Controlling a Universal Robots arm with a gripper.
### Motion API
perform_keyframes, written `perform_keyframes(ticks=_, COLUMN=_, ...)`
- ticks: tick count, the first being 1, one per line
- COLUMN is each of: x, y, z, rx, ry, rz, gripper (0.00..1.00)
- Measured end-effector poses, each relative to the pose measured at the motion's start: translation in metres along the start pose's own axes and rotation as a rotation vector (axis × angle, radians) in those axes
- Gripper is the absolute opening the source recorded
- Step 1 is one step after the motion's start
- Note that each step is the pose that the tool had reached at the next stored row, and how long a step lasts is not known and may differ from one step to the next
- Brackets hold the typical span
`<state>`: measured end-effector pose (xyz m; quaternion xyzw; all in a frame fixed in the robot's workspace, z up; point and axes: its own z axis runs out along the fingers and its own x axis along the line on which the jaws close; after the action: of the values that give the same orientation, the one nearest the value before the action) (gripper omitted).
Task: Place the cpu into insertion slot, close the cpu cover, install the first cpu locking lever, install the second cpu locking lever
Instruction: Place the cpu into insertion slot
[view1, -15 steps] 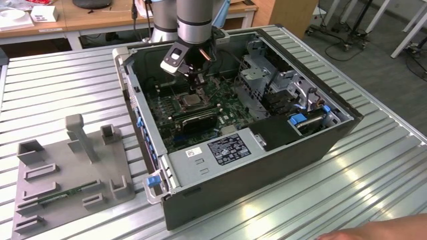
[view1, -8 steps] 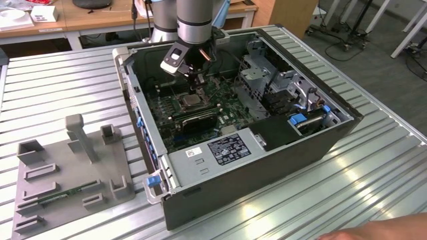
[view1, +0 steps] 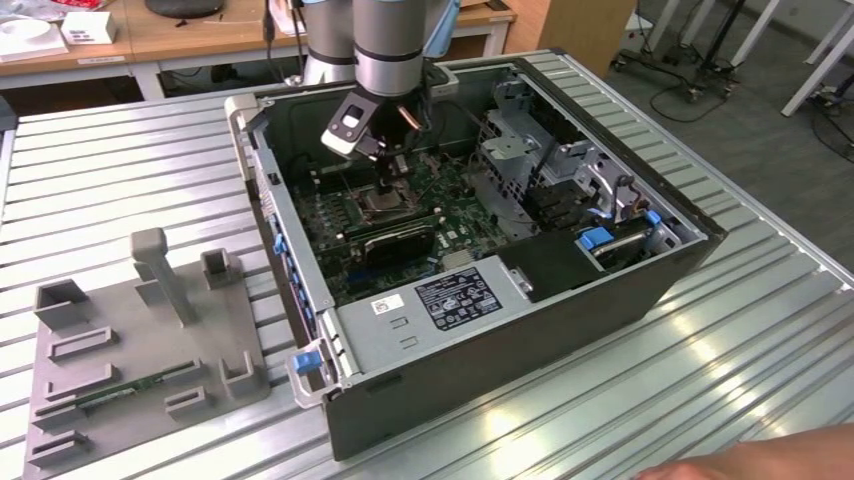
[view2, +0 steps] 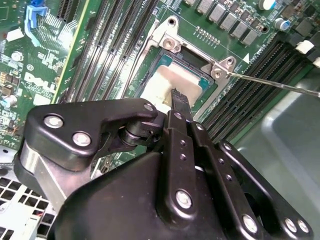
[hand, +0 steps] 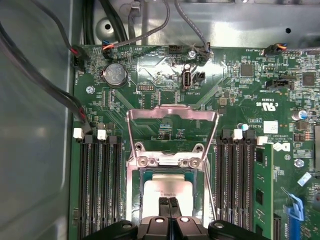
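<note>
cpu (hand: 167, 189) already down flat in the insertion slot (hand: 150, 173), pale top up, in the far part of the open computer case (view1: 561, 340), toward the exterior view's left. fingers (hand: 163, 207) pressed together, nothing pinched between them, tips resting on the chip's top, off centre toward one edge. cpu cover (hand: 172, 111) folded back open on its hinge, off the slot. one thin locking lever (view2: 270, 82) sticking out free just beside the slot. cannot tell whether seated square in its keys.

likely troubles from here, by judgement:

- pushing down off centre: could rock the chip, lift the opposite edge and crush the fine contacts beneath.
- sliding away while touching: could drag the chip askew, then a crooked clamp under the cover.
- swinging the cover with closed tips: little to hook it with, so could slip off and let the frame drop hard onto the chip.
- working the lever: thin and probably springy, so apt to slip off smooth tips and whip back, or to miss its catch.
- crowding: black linkage wide, memory slots (hand: 97, 190) just beside the slot on both sides, loose cables (hand: 50, 85) along the board's edge. could snag on a careless sweep.
- person's hand (view1: 767, 465) at the near right of the surface (view1: 134, 180), well apart from the case. harmless unless reaching in.
</note>
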<state>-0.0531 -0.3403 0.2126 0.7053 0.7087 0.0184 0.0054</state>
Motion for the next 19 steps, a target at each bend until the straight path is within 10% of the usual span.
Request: perform_keyframes(ticks=19, x=-0.0002, y=-0.0004, z=0.0108, rx=0.0001, ry=-0.0001, rz=0.0, gripper=0.11)
